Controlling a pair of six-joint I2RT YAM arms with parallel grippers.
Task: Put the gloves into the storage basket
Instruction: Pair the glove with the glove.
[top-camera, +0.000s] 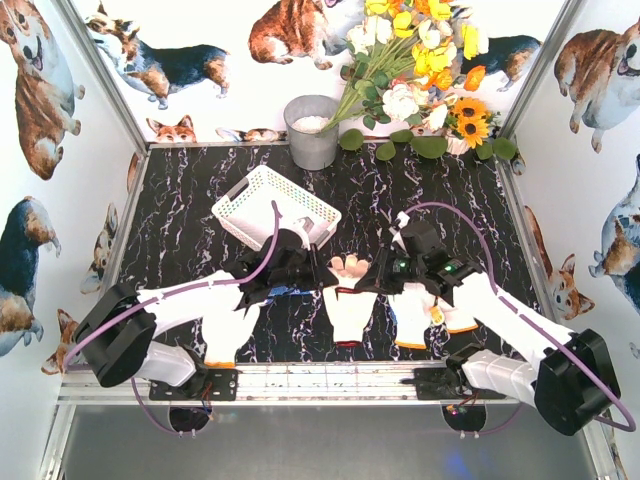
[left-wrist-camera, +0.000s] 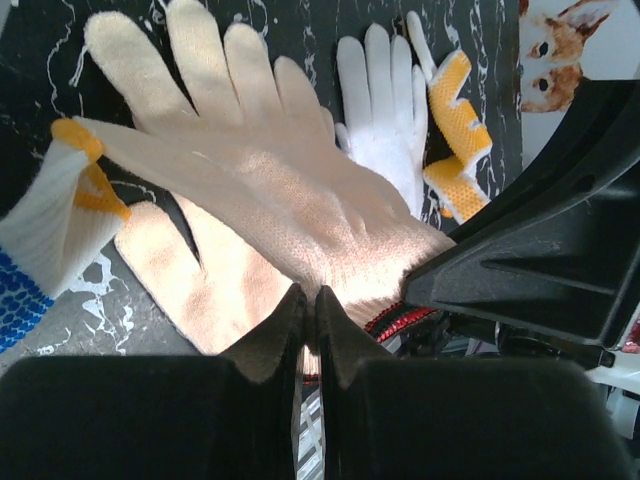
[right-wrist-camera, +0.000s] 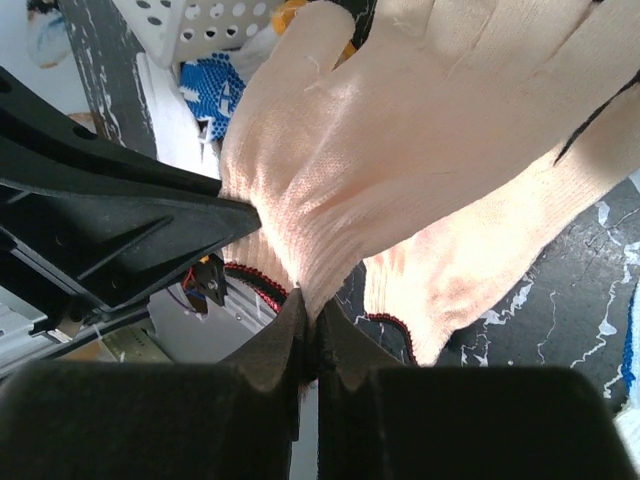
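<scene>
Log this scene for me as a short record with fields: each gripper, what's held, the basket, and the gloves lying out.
left gripper: shut on cream glove, at cuff
right gripper: shut on same glove's cuff
storage basket: behind grippers, no glove seen inside
white gloves: lying flat on table, near arm bases
blue-dotted glove: beside left gripper

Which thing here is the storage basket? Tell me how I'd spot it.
Find the grey bucket beside the flowers at the far edge of the table. Just in front of it, slightly left, sits the storage basket. Unlike the round bucket, it is white, rectangular, shallow and full of small holes.
</scene>
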